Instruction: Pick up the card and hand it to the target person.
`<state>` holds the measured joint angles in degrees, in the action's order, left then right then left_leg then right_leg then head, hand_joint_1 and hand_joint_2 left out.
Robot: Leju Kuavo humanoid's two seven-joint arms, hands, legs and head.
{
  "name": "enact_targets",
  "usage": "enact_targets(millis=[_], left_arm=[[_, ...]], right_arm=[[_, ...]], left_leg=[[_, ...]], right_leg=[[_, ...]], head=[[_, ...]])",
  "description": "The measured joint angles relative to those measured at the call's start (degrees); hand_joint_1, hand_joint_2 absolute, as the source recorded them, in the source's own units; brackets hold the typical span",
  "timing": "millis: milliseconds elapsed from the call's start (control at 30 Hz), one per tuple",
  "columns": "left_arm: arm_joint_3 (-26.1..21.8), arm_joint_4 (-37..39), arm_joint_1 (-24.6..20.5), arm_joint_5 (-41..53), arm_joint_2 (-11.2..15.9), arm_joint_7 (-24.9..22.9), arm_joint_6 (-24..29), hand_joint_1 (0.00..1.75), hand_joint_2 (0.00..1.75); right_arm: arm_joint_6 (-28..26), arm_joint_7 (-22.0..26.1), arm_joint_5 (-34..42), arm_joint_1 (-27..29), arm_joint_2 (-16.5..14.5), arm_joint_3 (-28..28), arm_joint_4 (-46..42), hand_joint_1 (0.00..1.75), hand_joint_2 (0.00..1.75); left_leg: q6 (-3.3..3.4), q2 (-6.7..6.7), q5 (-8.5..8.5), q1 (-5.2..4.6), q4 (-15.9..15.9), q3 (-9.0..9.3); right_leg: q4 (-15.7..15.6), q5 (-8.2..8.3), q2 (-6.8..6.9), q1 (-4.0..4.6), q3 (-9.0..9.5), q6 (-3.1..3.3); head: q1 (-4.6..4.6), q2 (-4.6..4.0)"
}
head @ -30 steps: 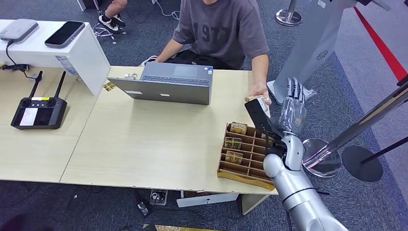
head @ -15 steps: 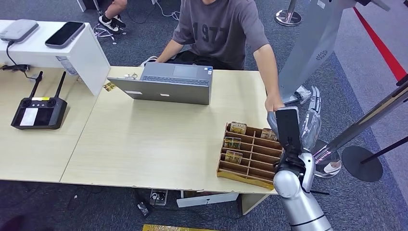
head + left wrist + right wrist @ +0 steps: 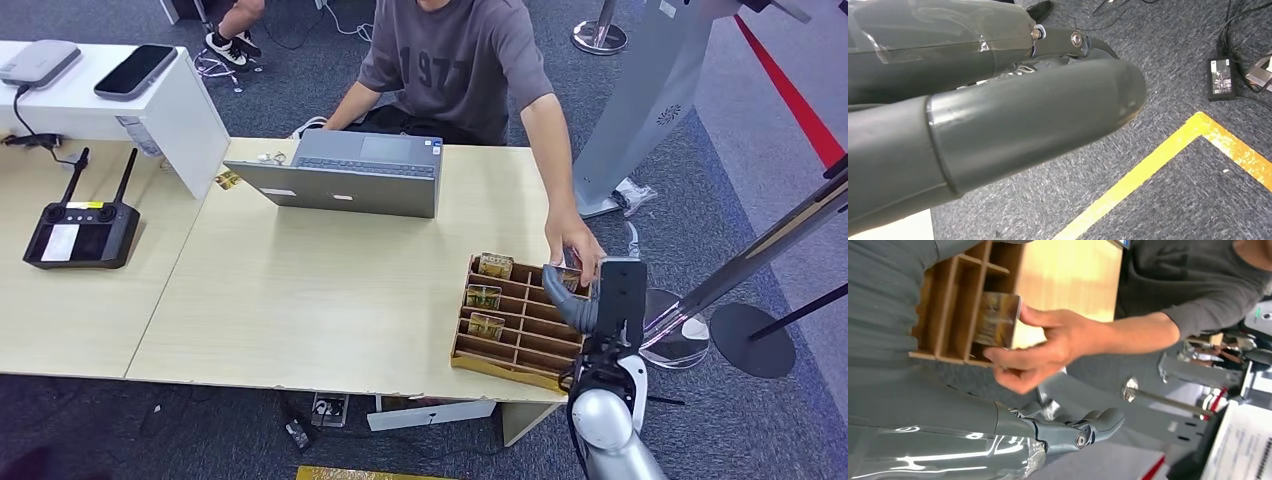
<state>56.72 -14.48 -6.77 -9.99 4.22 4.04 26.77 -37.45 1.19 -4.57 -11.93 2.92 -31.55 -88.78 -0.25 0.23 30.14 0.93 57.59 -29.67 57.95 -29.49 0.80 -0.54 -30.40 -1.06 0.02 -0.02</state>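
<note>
The card (image 3: 996, 320), gold and brown, is pinched in the person's hand (image 3: 1048, 347) in the back right cell of the wooden box (image 3: 950, 295). In the head view that person's hand (image 3: 574, 243) reaches over the box's far right corner. My right hand (image 3: 572, 305) hovers close below it over the box's right side; its fingers (image 3: 1068, 432) are spread and hold nothing. My left hand (image 3: 998, 125) hangs over the carpet with its thumb and fingers stretched out and nothing in them.
The wooden box (image 3: 500, 362) at the table's front right corner holds three more cards (image 3: 484, 297). A laptop (image 3: 345, 180) lies before the seated person (image 3: 455, 60). A controller (image 3: 80, 232) sits at the left. Stanchion bases (image 3: 752, 340) stand to the right.
My right hand has turned and moved sideways to just above the box. The person's hand, holding the card, has moved to the box's far right corner.
</note>
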Motion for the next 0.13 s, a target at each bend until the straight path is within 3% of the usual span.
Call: enact_targets(millis=[133], left_arm=[[-0.25,0.01,0.11,-0.23,0.00,0.23,0.20,0.00,0.00]], right_arm=[[0.38,0.58,1.13,1.02,0.02,-0.75,0.00,0.00,1.75]], left_leg=[[0.00,0.00,0.00,0.00,0.00,0.00]], right_leg=[[0.00,0.00,0.00,0.00,0.00,0.00]], head=[[0.01,0.00]])
